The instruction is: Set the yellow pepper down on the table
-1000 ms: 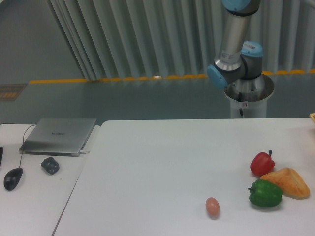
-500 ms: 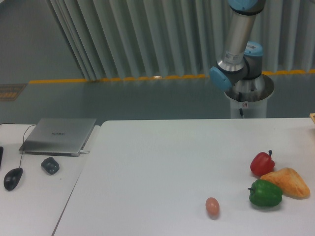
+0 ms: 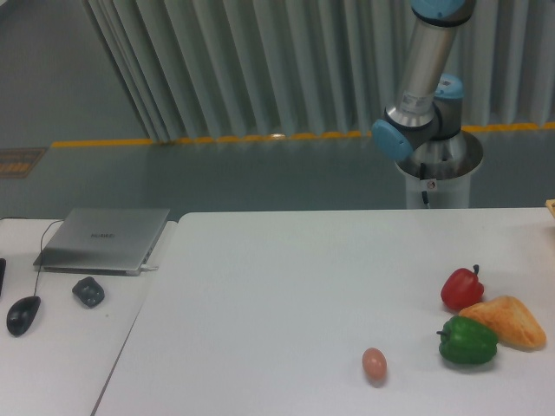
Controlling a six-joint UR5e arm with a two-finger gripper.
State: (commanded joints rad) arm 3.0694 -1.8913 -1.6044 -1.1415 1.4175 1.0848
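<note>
The yellow pepper is out of view. The large white table (image 3: pixel 277 286) fills the lower frame. Only the arm's base and lower links (image 3: pixel 425 95) show behind the table's far right edge. The arm rises out of the top of the frame, and the gripper is not in view.
A red pepper (image 3: pixel 461 289), a green pepper (image 3: pixel 467 341) and an orange-tan bread-like wedge (image 3: pixel 507 321) lie at the table's right. A small egg (image 3: pixel 374 364) lies near the front. A smaller desk on the left holds a laptop (image 3: pixel 104 238), a mouse (image 3: pixel 22 315) and a dark small object (image 3: pixel 88 290).
The arm's upright link has swung slightly to the right. Nothing on the table has moved.
</note>
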